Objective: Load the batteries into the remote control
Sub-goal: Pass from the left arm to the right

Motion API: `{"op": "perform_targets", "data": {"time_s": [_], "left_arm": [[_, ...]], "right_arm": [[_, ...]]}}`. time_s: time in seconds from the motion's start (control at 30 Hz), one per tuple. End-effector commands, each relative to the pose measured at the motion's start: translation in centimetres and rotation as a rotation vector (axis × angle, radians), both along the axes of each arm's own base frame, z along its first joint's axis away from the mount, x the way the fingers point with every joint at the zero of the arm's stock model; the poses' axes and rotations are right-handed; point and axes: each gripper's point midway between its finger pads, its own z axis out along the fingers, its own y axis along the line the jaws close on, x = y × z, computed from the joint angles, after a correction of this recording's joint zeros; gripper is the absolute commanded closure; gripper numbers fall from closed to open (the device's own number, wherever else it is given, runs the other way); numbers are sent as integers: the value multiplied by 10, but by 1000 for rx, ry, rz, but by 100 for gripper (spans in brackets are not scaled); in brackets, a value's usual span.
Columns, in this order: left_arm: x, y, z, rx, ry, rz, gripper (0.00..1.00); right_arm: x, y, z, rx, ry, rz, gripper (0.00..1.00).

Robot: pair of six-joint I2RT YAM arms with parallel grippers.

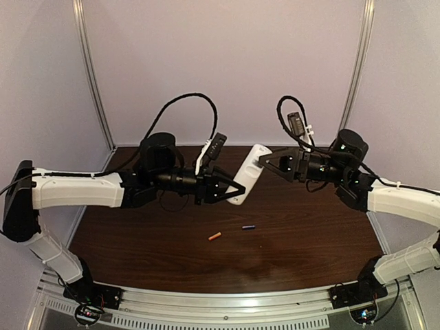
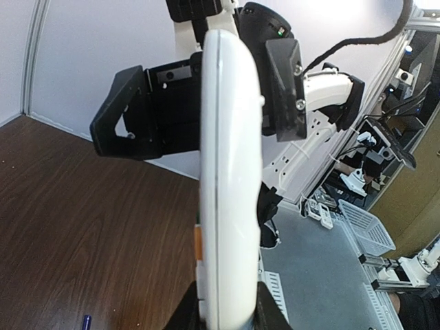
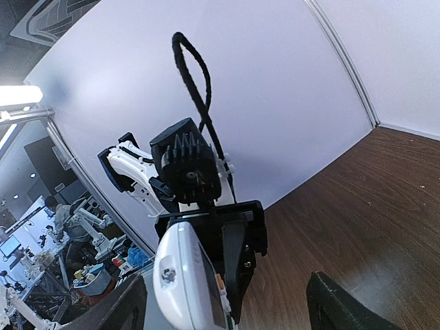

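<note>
The white remote control (image 1: 247,176) hangs tilted above the table, its lower end pinched by my left gripper (image 1: 236,190). In the left wrist view the remote control (image 2: 230,172) stands edge-on, with my left gripper (image 2: 230,315) shut on its near end. My right gripper (image 1: 264,160) is open at the remote's upper end, with one finger on each side of it. In the right wrist view the remote control (image 3: 184,282) lies between the wide-apart fingertips (image 3: 333,309). On the table lie the orange battery (image 1: 214,236) and the dark purple-blue battery (image 1: 248,227).
The dark wooden table (image 1: 309,240) is closed in by pale walls at the back and sides. A metal rail (image 1: 227,302) with the arm bases runs along the near edge. Black cables (image 1: 185,103) loop above both wrists.
</note>
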Motion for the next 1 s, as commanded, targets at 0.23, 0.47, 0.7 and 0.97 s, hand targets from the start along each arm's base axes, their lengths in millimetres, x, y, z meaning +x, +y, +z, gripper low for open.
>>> {"op": "perform_targets", "data": {"time_s": [0.23, 0.47, 0.7, 0.97], "left_arm": [[-5, -9, 19, -150, 59, -75, 92], [-5, -12, 17, -172, 94, -95, 92], [-4, -11, 12, -167, 117, -99, 86], [14, 1, -2, -49, 61, 27, 30]], "right_arm": [[-22, 18, 12, 73, 1, 106, 41], [-18, 23, 6, 68, 27, 109, 56], [-17, 24, 7, 62, 44, 112, 80], [-11, 24, -5, 14, 131, 91, 100]]}}
